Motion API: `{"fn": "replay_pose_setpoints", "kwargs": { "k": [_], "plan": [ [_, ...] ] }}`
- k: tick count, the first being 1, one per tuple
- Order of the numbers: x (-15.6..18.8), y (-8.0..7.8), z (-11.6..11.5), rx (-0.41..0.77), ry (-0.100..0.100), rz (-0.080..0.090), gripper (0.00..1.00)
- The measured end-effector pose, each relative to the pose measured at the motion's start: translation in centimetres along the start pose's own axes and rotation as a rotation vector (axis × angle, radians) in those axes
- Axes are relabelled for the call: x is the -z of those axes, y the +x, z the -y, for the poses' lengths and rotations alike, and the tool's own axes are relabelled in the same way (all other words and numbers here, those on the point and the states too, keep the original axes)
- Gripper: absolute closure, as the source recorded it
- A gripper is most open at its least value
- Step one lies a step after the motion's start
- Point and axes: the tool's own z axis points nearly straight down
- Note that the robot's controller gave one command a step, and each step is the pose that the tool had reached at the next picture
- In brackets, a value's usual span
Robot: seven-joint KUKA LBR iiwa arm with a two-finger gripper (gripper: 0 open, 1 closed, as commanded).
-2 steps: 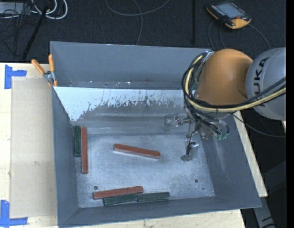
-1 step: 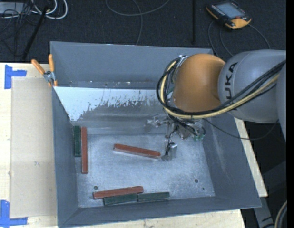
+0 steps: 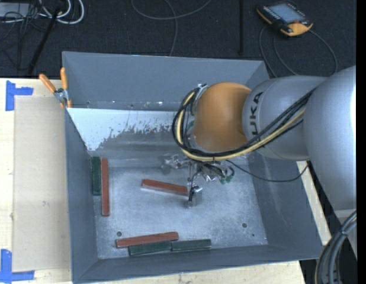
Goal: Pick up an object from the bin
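Camera view: I'm poising my pincer (image 3: pixel 192 197) at the right end of the red-brown flat stick (image 3: pixel 162 187) lying mid-floor in the bin (image 3: pixel 245 218). Opening and hold: can't tell. Probably pre-grasp; next needs closing across stick, then lifting.

Robotics lab: KUKA arm (image 3: pixel 283 120), grey metal bin (image 3: pixel 159 78), loose cables (image 3: pixel 73 7), handheld controller (image 3: pixel 285 16).

Bin (image 3: pixel 79 218) floor: a middle bar (image 3: pixel 162 187) is laid near the centre, slightly tilted, with its right end at the gripper (image 3: pixel 192 199). A left pair of bars (image 3: pixel 105 188) is laid side by side, lengthwise along the left wall. Three near-wall bars (image 3: pixel 146 239) are grouped along the near wall, one set behind two that are laid end to end.
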Motion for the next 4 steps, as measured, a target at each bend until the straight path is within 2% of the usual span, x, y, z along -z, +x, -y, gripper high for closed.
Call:
{"fn": "replay_pose_setpoints", "kwargs": {
  "k": [1,2,3,4],
  "plan": [
    [-0.1,-1.4,0.3,-0.035,0.000,0.000,1.00],
    [-0.1,-1.4,0.2,-0.034,0.000,0.000,1.00],
    [10.2,-0.7,-2.0,-0.078,0.000,-0.001,1.00],
    [10.2,-0.7,-2.0,-0.077,0.000,-0.001,1.00]
  ]
}}
